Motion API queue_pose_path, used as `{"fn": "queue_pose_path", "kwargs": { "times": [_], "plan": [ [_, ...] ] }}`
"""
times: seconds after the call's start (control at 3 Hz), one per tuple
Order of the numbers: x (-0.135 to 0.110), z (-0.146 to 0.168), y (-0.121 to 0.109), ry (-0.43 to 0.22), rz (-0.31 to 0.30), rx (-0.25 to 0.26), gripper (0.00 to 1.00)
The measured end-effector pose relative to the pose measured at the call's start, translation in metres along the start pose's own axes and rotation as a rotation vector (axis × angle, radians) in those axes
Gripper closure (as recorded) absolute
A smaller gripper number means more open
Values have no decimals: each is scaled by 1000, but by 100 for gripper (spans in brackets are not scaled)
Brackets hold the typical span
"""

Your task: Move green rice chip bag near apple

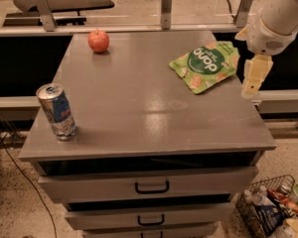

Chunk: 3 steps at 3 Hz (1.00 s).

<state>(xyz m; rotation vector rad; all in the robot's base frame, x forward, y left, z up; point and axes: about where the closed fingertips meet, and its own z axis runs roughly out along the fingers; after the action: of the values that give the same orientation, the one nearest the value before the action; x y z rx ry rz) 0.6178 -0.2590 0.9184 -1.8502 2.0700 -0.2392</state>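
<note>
The green rice chip bag [206,65] lies flat on the grey tabletop [149,108] near its far right corner, its dark green circle facing up. The red apple [98,40] stands near the far left corner, well apart from the bag. My gripper [252,78] hangs at the end of the white arm over the table's right edge, just right of the bag and a little above it. It holds nothing that I can see.
A blue-and-silver drink can [56,111] stands near the front left edge. Drawers with black handles [152,187] are below the top. A wire basket [270,213] with items sits on the floor at the lower right. A rail with posts runs behind the table.
</note>
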Motion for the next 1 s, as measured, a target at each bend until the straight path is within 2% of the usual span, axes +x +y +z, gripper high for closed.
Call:
{"fn": "queue_pose_path", "kwargs": {
  "times": [0.33,1.0],
  "plan": [
    [5,39,-38,10,-90,-15,0],
    [-18,75,-82,-50,-256,26,0]
  ]
}}
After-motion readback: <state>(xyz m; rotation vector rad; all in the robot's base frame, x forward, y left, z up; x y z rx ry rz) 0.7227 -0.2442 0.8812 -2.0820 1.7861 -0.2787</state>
